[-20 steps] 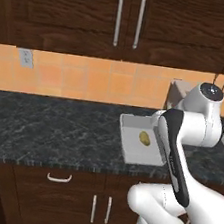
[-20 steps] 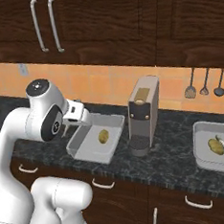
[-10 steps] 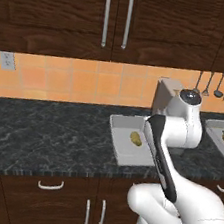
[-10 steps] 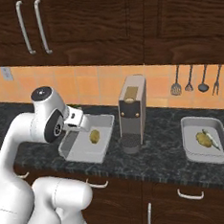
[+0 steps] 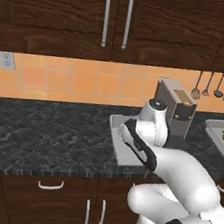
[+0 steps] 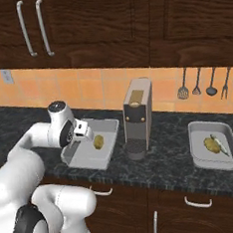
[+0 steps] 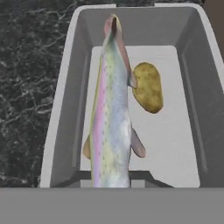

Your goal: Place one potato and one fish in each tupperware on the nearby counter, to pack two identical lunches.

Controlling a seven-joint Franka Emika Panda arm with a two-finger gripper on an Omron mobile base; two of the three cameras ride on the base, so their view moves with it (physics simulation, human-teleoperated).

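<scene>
1. Fish (image 7: pixel 111 109) hangs lengthwise from the gripper (image 6: pixel 83 132), whose fingers are clamped on its tail end; its head points toward the far wall of the left tupperware (image 7: pixel 61 109). It is held above the tray's floor, not lying on it, as far as I can judge.
2. A potato (image 7: pixel 148 87) lies on that tray's floor just beside the fish; in the right base view it (image 6: pixel 98 141) sits near the tray's middle.
3. The right tupperware (image 6: pixel 231 148) already holds a potato (image 6: pixel 210 144) and a second fish (image 6: pixel 222 144); that lunch looks complete.
4. A coffee machine (image 6: pixel 138 117) stands between the two trays on the counter (image 6: pixel 167 164).
5. Step in hand: placing the last fish. Next move, in my judgement: lower slightly and open over the bare floor left of the potato, then lift clear.
</scene>
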